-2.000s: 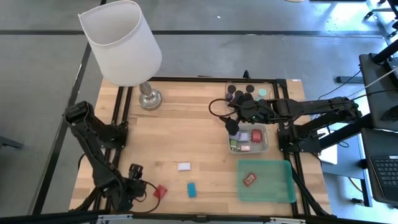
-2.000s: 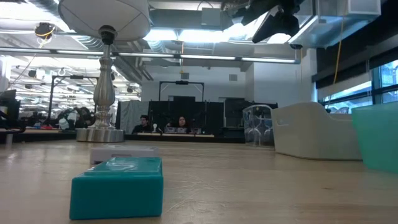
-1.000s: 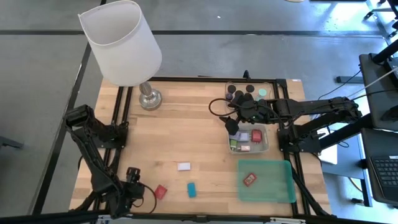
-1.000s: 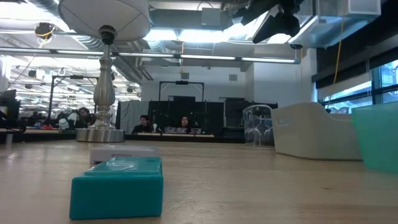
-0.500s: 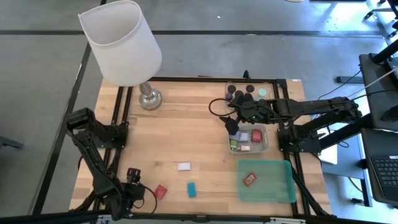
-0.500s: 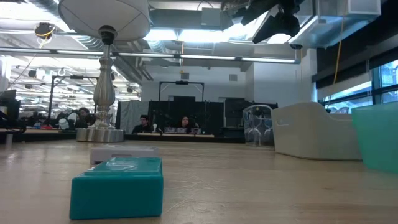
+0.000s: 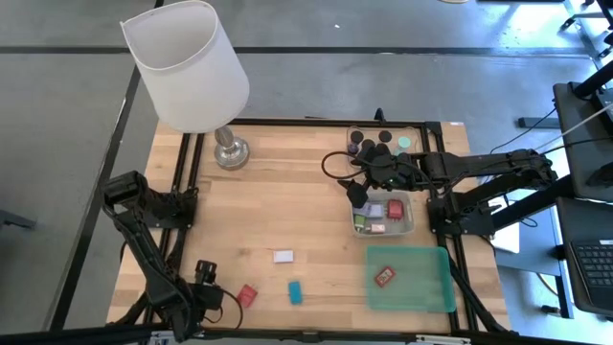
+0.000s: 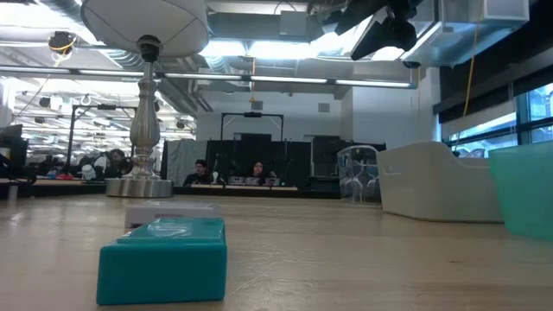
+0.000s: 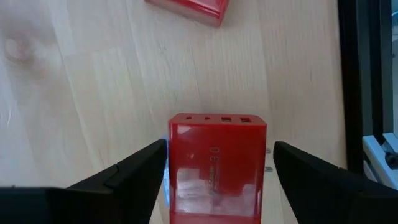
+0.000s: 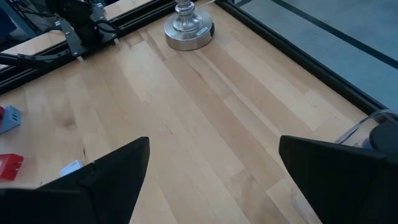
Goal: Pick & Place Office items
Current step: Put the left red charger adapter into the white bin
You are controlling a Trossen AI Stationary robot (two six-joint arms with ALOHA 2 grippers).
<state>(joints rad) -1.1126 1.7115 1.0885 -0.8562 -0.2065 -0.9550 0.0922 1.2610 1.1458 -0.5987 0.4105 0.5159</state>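
My left gripper (image 7: 228, 295) is low at the table's near left, open. Its left wrist view (image 9: 219, 146) shows a red block (image 9: 217, 165), with small ports in its far face, standing between the fingers with a narrow gap on each side. A second red piece (image 9: 189, 6) lies just beyond it on the wood. The high view shows one red piece (image 7: 247, 295) at that gripper's tips. A white block (image 7: 283, 256) and a teal block (image 7: 295, 292) lie flat on the table, and both show in the low view, teal (image 8: 164, 259) and white (image 8: 173, 212). My right gripper (image 7: 359, 195) hovers open and empty (image 10: 211, 180) by the grey tray.
A clear tray (image 7: 359, 132) of black cylinders and a mint one stands at the far right. A grey tray (image 7: 410, 216) holds several small blocks. A green tray (image 7: 421, 283) holds a red piece (image 7: 385, 278). A big white-shaded lamp (image 7: 187, 62) stands at the far left on its base (image 7: 230, 151).
My left gripper has crept a little toward the table's near edge beside the red piece. The red piece has stayed where it was.
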